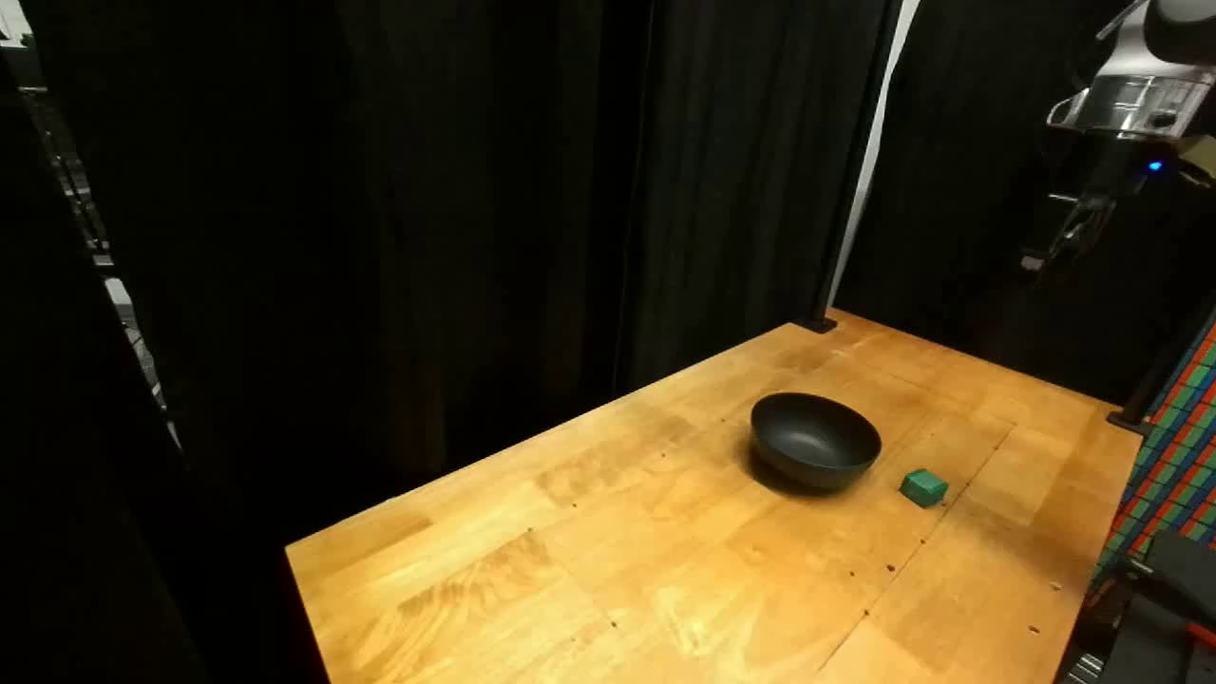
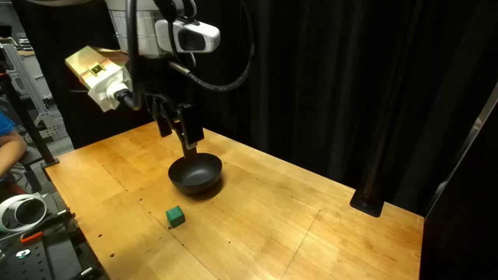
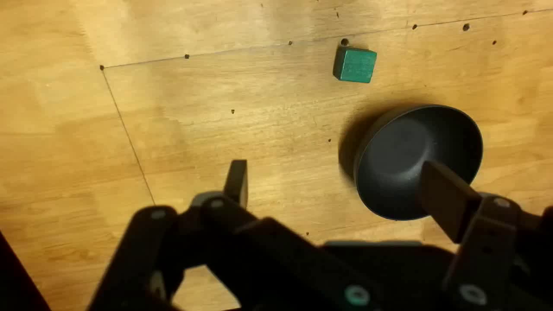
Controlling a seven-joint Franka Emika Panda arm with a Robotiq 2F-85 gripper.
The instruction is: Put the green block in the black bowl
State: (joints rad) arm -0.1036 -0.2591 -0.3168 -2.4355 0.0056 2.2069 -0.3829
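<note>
Wrist view: black claw point(image 3: 335, 172) spread, empty. We should centre over green wooden-looking cube point(image 3: 357, 65), upper right of frame, descending clear of round matte-black bowl point(image 3: 402, 151).

Black curtains point(image 1: 475, 237) hang behind the butcher-block tabletop point(image 1: 456, 608) in both exterior views. In an exterior view, a black post point(image 1: 853, 180) rises at one o'clock, a multicolored grid point(image 1: 1178, 456) shows near four, and light glares at six.
</note>
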